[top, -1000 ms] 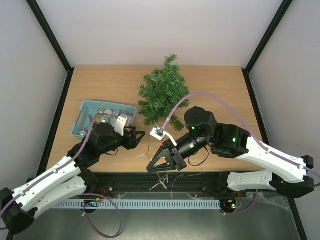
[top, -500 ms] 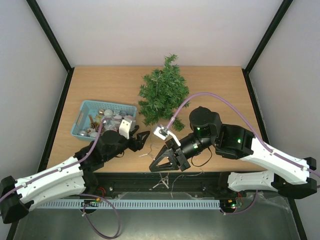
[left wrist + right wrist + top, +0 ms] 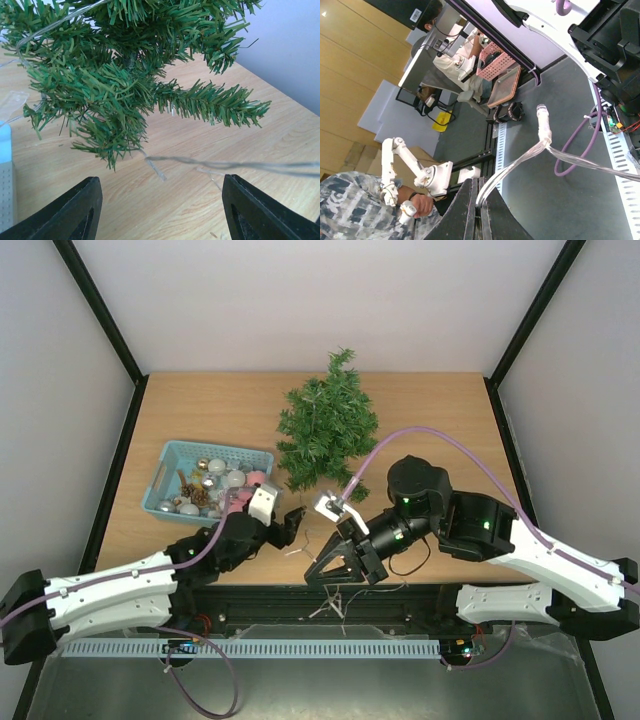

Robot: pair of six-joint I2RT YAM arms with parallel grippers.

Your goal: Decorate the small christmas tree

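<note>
The small christmas tree (image 3: 327, 430) lies at the back middle of the table; in the left wrist view its green branches (image 3: 125, 65) fill the upper left. My right gripper (image 3: 325, 575) points over the table's front edge and is shut on a clear light string (image 3: 520, 160) with a small bulb (image 3: 543, 122). The thin string (image 3: 225, 164) runs across the wood just ahead of my left gripper (image 3: 160, 215). My left gripper (image 3: 290, 525) is open and empty, low over the table between the tree and the right gripper.
A teal basket (image 3: 168, 455) at the left holds silver and pink balls and pine cones. Loose strands (image 3: 325, 602) hang over the table's front edge. Black frame posts stand at the table's sides.
My left arm has swung right, away from the basket, toward the string below the tree. My right gripper has shifted slightly right and toward the front edge, still gripping the string.
</note>
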